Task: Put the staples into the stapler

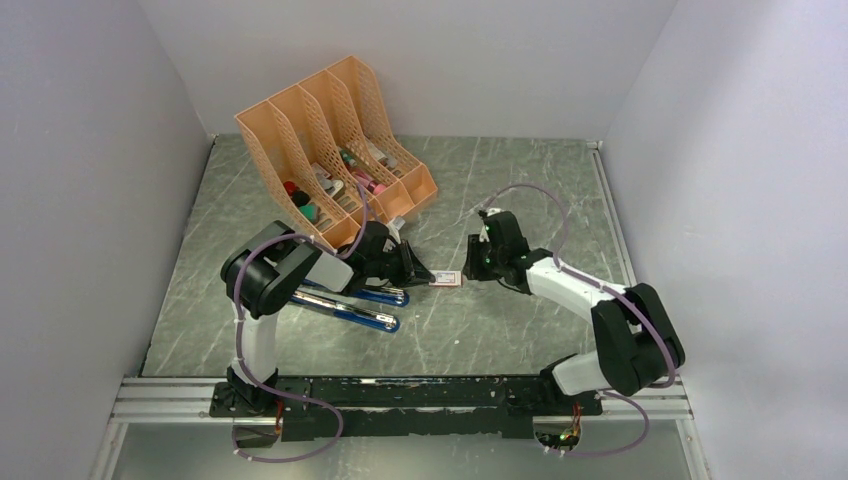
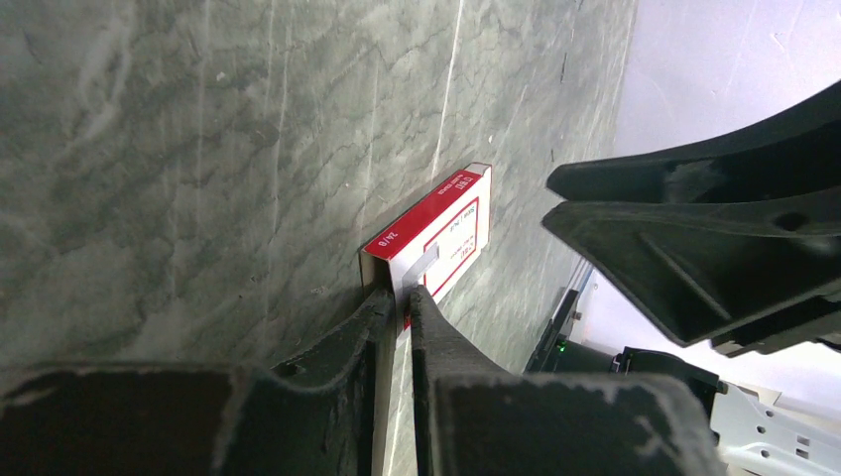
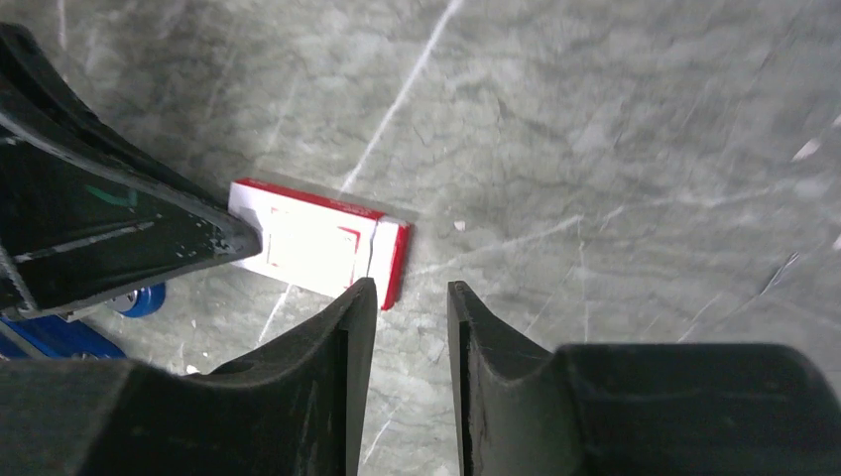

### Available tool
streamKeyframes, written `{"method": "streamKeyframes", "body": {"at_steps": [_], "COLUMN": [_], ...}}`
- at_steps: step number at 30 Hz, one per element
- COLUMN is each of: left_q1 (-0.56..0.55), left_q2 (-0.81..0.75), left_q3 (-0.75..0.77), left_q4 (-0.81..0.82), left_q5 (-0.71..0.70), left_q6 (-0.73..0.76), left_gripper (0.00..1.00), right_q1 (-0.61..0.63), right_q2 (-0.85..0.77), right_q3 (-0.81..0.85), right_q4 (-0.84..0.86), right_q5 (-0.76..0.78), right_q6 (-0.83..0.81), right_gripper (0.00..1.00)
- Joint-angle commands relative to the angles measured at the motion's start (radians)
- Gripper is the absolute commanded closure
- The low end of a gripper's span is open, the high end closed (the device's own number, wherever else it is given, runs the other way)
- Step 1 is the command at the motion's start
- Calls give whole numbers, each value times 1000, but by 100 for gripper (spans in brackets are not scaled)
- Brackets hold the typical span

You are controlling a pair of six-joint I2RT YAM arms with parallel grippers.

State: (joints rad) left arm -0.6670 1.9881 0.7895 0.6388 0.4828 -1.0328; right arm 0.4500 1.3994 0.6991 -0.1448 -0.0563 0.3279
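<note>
Left gripper (image 2: 399, 297): pinching one end of small white-and-red cardboard box (image 2: 446, 223).
Right gripper (image 3: 412, 290): jaws parted, empty, beside box's red end.

Lab robot cell: my arms (image 1: 620, 330) bolt to an aluminium rail (image 1: 165, 398) on a grey marbled table (image 1: 500, 330), boxed in by bare white walls (image 1: 90, 150); peach file organizer (image 1: 300, 130) stands at the back.

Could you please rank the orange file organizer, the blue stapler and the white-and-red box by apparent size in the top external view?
Largest: orange file organizer.
Next: blue stapler, only partly visible.
Smallest: white-and-red box.
</note>
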Motion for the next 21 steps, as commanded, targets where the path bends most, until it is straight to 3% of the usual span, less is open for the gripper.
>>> {"method": "streamKeyframes", "body": {"at_steps": [1, 7, 21], "left_q1": [7, 7, 7], "left_q2": [-25, -26, -24], "left_q3": [-2, -1, 6], "left_q4": [7, 3, 1], "left_q5": [4, 3, 8], "left_q6": [21, 25, 27], "left_gripper": [83, 84, 85], "right_q1": [-10, -20, -43], "right_q2": [12, 36, 64], "right_q3": [-42, -79, -124], "right_q4": [54, 126, 203], "right_q5": [-36, -112, -125], "right_q6": [100, 125, 169], "right_gripper": [65, 66, 72]}}
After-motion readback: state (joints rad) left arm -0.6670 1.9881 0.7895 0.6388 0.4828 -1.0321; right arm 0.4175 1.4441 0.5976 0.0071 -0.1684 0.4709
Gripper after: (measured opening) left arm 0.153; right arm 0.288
